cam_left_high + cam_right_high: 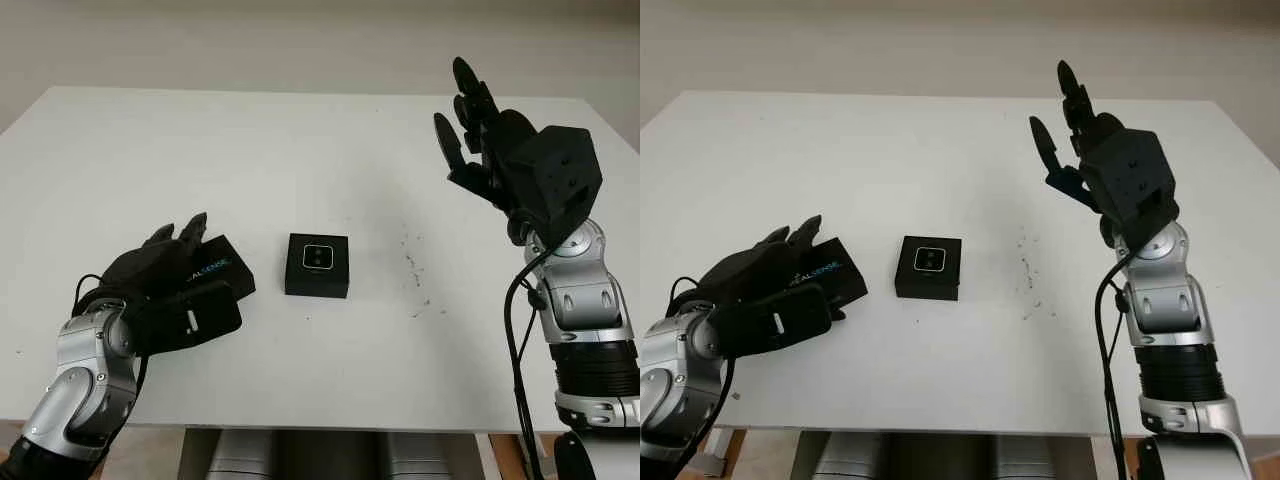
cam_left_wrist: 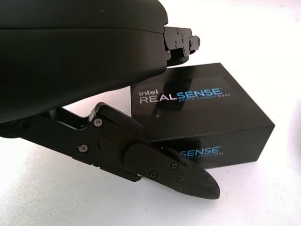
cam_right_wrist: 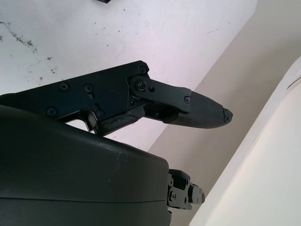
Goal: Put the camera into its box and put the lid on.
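Here: white table (image 1: 320, 140), dark scuffs (image 1: 415, 270); left hand (image 1: 165, 285) open at lid (image 1: 222, 268); right hand (image 1: 480, 135) open, raised.

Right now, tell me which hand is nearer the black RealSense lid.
Left. The left hand is at the black rectangular RealSense lid, fingers around it; the open right hand is raised far across the table.

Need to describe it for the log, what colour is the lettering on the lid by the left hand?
White and blue lettering on the black lid, clearest in the left wrist view.
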Controlling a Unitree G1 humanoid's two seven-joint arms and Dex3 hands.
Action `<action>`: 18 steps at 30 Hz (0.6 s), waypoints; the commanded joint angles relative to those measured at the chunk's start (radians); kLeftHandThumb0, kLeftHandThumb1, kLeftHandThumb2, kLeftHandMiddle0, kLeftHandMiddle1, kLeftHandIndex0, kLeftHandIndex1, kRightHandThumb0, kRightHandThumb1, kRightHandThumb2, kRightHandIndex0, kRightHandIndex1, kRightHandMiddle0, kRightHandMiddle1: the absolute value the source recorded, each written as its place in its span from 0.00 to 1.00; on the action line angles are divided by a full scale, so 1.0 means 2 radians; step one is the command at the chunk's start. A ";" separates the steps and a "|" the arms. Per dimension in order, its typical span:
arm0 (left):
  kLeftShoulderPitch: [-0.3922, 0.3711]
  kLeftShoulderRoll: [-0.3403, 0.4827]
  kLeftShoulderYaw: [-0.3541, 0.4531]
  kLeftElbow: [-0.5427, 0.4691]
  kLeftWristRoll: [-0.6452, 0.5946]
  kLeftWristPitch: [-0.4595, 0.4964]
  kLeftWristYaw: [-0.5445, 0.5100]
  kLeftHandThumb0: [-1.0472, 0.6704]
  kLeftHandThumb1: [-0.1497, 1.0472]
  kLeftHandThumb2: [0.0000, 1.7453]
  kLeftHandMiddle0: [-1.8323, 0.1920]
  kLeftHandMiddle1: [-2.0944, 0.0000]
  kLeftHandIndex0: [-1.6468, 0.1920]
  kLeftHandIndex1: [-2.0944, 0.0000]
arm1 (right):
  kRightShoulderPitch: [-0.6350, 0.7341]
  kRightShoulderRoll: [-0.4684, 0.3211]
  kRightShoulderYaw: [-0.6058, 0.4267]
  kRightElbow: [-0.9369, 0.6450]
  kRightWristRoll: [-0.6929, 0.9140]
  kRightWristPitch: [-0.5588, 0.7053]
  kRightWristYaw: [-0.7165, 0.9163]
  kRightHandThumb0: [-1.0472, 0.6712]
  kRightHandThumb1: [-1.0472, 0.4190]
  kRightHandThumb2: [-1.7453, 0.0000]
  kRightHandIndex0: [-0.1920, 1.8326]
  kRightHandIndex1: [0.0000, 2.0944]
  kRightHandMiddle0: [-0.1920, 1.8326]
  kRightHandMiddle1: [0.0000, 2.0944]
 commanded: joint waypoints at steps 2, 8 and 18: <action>-0.010 0.000 -0.008 0.005 0.014 0.003 -0.006 0.23 0.88 0.02 0.89 0.93 0.90 0.95 | 0.003 -0.001 -0.001 -0.010 0.002 -0.007 0.000 0.22 0.00 0.61 0.08 0.03 0.07 0.03; -0.013 0.002 -0.005 0.009 0.007 -0.006 -0.022 0.28 0.86 0.03 1.00 0.35 0.84 0.93 | 0.002 -0.001 -0.002 -0.008 0.003 -0.013 0.000 0.21 0.00 0.61 0.08 0.03 0.08 0.03; 0.009 -0.028 0.058 0.030 -0.079 -0.103 0.104 0.52 0.96 0.03 0.78 0.12 0.80 0.23 | 0.005 0.002 0.000 -0.007 0.000 -0.020 -0.005 0.24 0.00 0.60 0.08 0.03 0.07 0.03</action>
